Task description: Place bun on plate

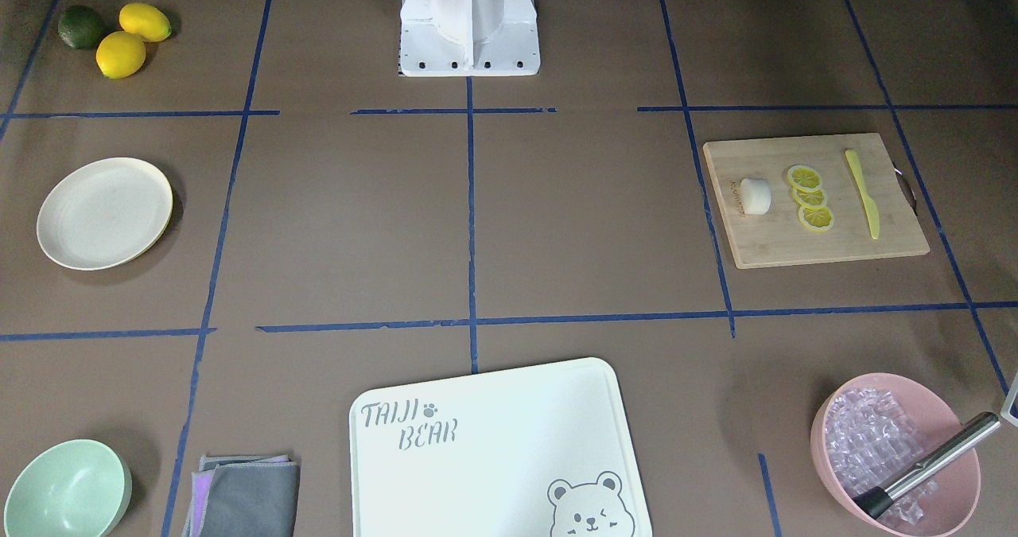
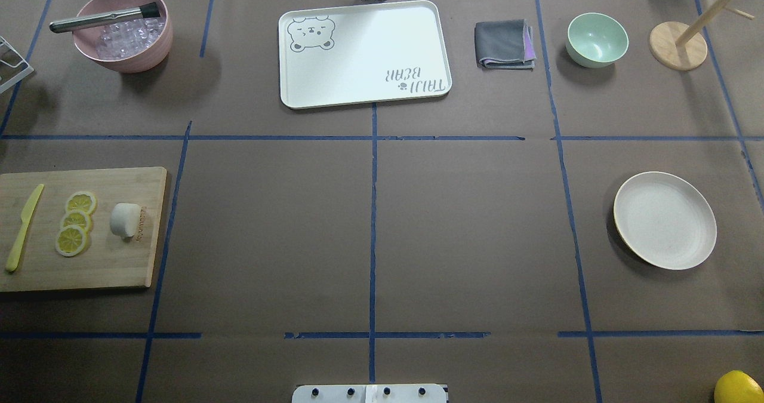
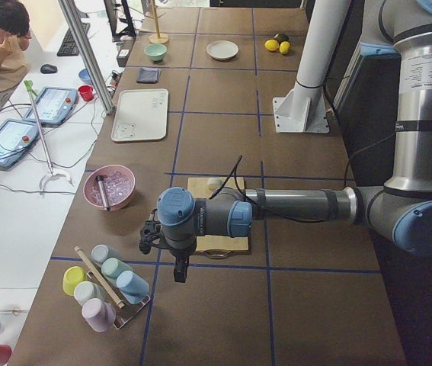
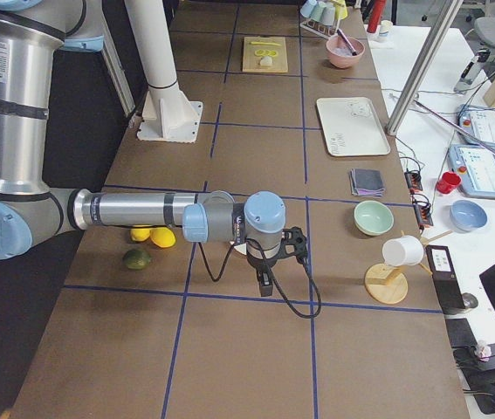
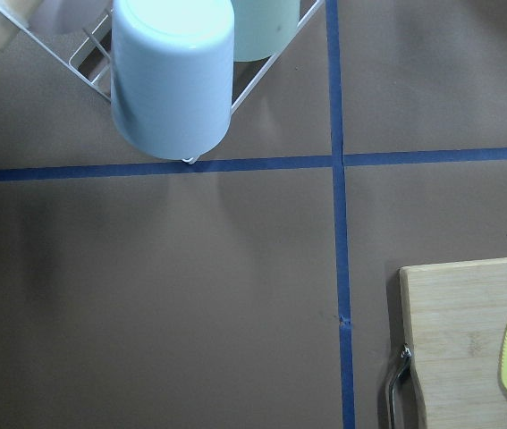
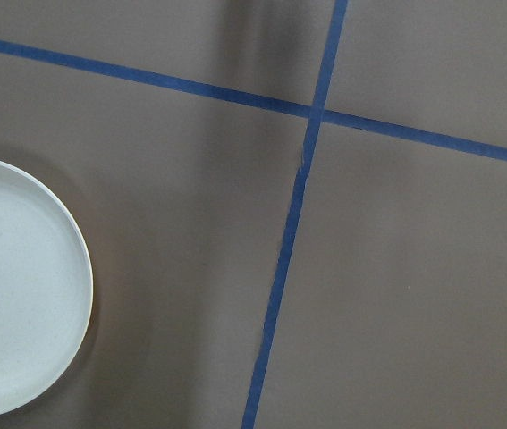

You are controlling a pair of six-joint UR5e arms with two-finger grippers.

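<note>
the left hand [image 3: 179, 268] is hanging above the desk [image 2: 465, 230], just off the outer end of the cutting board [image 2: 107, 265]. whether its fingers are apart or together cannot be told. the bun [image 2: 125, 220] is lying on that board at the end away from this hand, beyond the knife [image 2: 22, 227] and lemon slices [image 2: 74, 224] (touching neither). the right hand [image 4: 264, 281] is hovering over the desk, with the plate [image 2: 664, 220] sitting below and to one side. its state likewise cannot be told.
</note>
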